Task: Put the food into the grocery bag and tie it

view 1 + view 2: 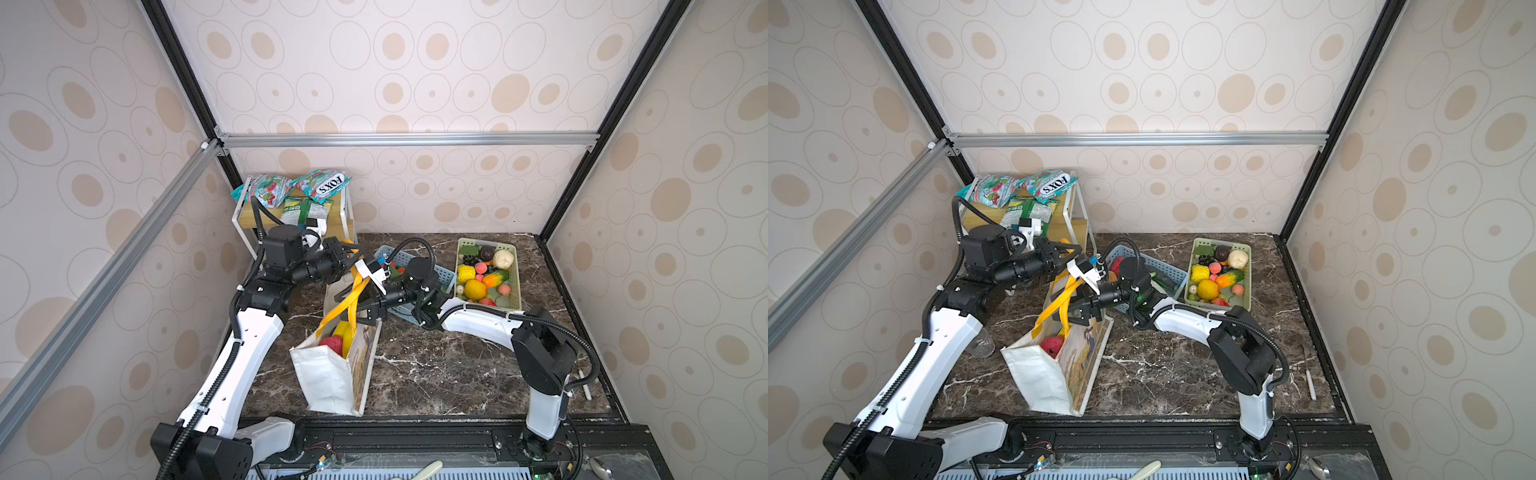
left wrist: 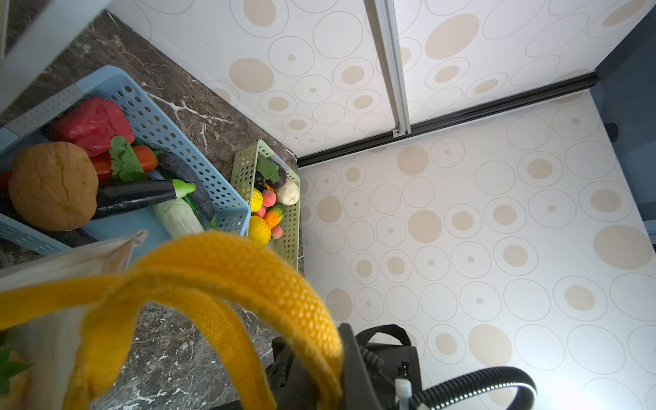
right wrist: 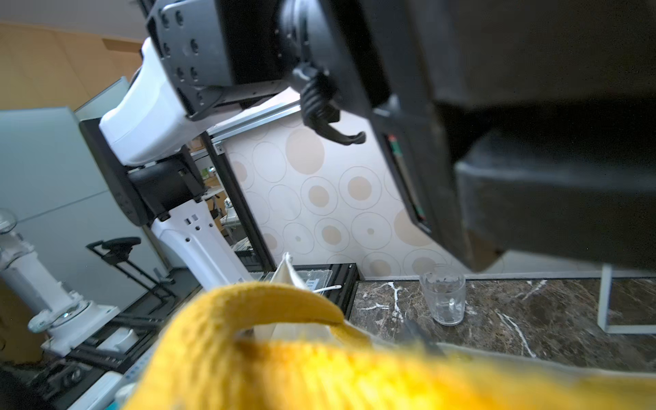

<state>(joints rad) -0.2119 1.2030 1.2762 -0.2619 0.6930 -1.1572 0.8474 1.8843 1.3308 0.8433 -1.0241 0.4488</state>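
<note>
The white grocery bag (image 1: 324,374) (image 1: 1038,374) stands open mid-table, leaning, with a red food piece (image 1: 331,344) and a yellow one (image 1: 341,329) inside. Its two yellow handles (image 1: 353,291) (image 2: 230,269) (image 3: 284,355) rise crossed over each other. My left gripper (image 1: 351,253) (image 1: 1073,251) is shut on a handle's top, above the bag's far end. My right gripper (image 1: 355,307) (image 1: 1073,309) sits lower at the crossing, jaws apart, with the handles running between them. More food fills the green basket (image 1: 516,282) (image 2: 245,167) and the blue basket (image 1: 440,276) (image 2: 159,124).
A white shelf (image 1: 345,208) with foil snack packets (image 1: 324,185) stands at the back left. A clear cup (image 3: 443,294) (image 1: 982,343) stands left of the bag beside my left arm. A white pen (image 1: 586,388) lies by the right edge.
</note>
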